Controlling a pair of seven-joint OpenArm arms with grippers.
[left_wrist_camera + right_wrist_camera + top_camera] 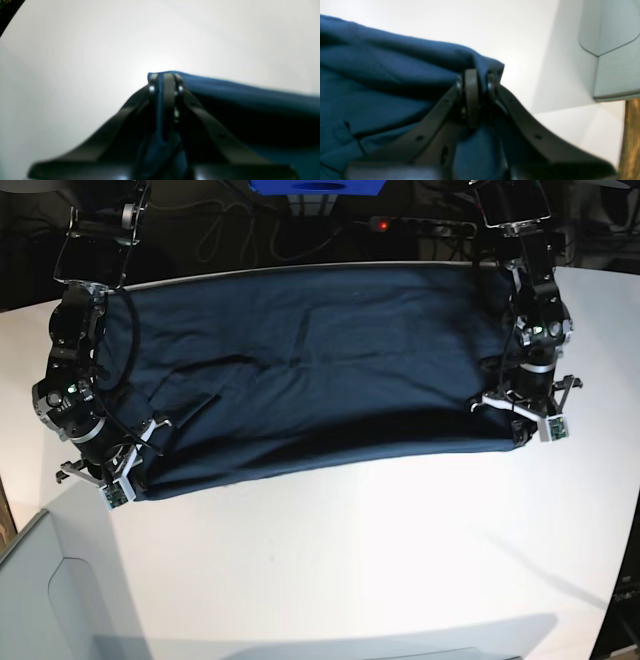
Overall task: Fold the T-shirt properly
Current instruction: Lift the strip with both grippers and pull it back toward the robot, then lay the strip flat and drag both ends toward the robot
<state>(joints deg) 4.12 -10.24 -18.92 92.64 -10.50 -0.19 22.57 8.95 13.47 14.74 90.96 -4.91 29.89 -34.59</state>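
T-shirt: dark navy cloth, spread wide across the white table, reaching from the far table edge toward the middle; front edge a long doubled fold running between the two arms, lifted well up and casting a shadow on the table beneath. Creases and shallow wrinkles across the upper surface. Left gripper: at the T-shirt's front corner on the base view's right, fingers pressed together on a pinch of the blue cloth, which shows between the black fingers in the left wrist view; cloth trailing off from there toward that view's right edge. Same gripper in the base view: well above the table at the corner, arm rising behind it toward the far table edge. Right gripper: at the T-shirt's opposite front corner, fingers likewise clamped on a bunched fold of the cloth, blue fabric wrapped over the tips; seen in the base view at the cloth's near end on that view's left. Pale grey bin: nearer the camera than that corner, off the T-shirt. Blue object: beyond the T-shirt's far edge, partly cut off, kind not discernible.
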